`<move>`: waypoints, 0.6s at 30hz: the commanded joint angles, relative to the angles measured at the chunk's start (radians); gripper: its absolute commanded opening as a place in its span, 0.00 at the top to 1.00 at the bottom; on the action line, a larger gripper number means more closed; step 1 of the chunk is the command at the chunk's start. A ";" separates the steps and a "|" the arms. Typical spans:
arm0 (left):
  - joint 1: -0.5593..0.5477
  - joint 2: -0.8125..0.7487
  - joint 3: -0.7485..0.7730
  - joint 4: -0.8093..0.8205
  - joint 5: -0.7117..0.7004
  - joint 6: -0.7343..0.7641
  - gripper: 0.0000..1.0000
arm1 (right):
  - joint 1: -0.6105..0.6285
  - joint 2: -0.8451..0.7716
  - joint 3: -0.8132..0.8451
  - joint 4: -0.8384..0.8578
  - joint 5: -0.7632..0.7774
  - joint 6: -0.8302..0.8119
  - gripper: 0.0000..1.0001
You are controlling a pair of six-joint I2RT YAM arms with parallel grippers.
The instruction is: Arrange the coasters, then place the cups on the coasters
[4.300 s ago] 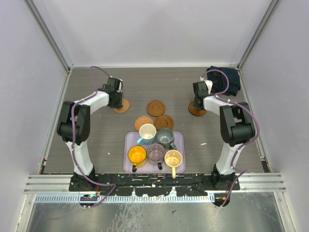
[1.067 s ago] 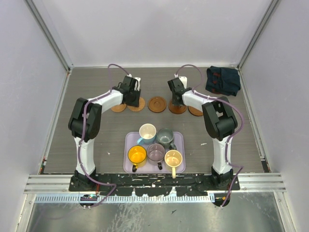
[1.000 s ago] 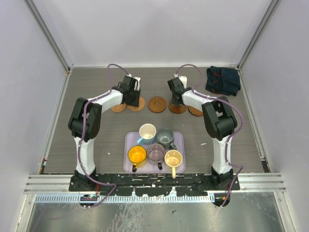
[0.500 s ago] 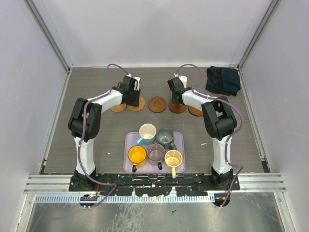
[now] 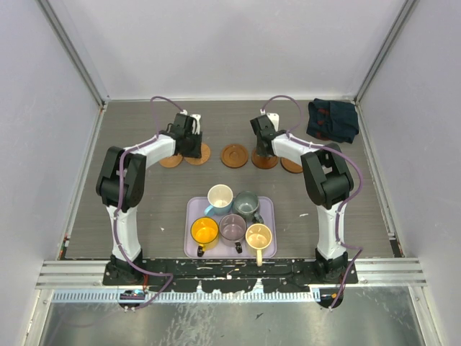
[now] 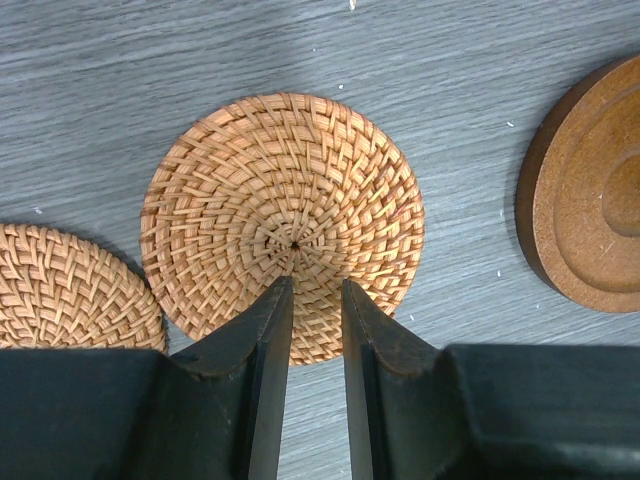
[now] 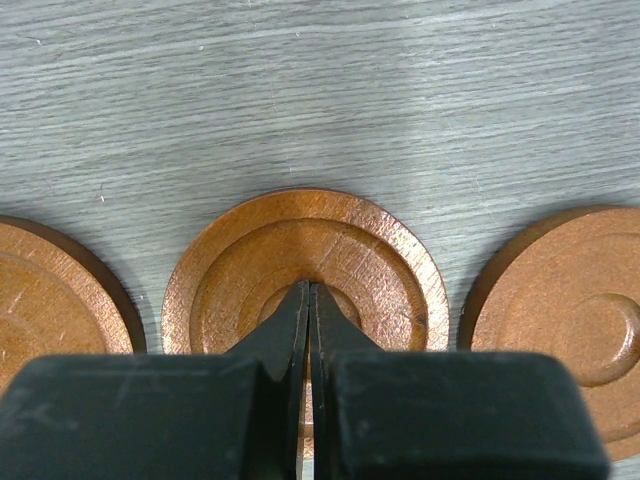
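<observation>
Judging from the top view, the arranging looks about half finished. Five coasters [image 5: 234, 156] lie in a row across the far part of the surface [image 5: 162, 209]. All five cups [image 5: 233, 227] stand bunched on the lilac tray [image 5: 193, 209], well to the near side of both pairs of fingers. No cup is on a coaster yet, so that whole half of the job is left. Both arms reach forward with elbows raised and wrists bent down. The left fingers [image 5: 189, 143] are over the second coaster from the left, and the right fingers [image 5: 263, 146] are over the fourth.

From the left wrist, the left fingers [image 6: 272, 320] stand a narrow slit apart and grip nothing. Their tips overlap the near edge of a woven coaster [image 6: 283, 200]; whether they touch it I cannot tell. Another woven disc lies just left of them, and a wooden one lies to their right.

From the right wrist, the right fingers [image 7: 307, 310] are pressed together and hold nothing. Their tips point at the middle of a wooden coaster [image 7: 360, 270], with a neighbouring disc near on either side.
</observation>
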 commanded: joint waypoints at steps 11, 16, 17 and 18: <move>0.010 -0.015 -0.044 -0.026 0.031 -0.010 0.72 | 0.035 0.037 0.032 -0.012 -0.063 -0.005 1.00; 0.009 -0.013 -0.048 -0.009 0.084 -0.022 0.72 | 0.044 0.049 0.055 -0.020 -0.068 -0.005 1.00; 0.008 -0.010 -0.045 -0.007 0.093 -0.025 0.72 | 0.046 0.053 0.059 -0.022 -0.070 -0.005 1.00; 0.007 -0.007 -0.042 -0.005 0.102 -0.028 0.72 | 0.048 0.055 0.064 -0.024 -0.070 -0.005 1.00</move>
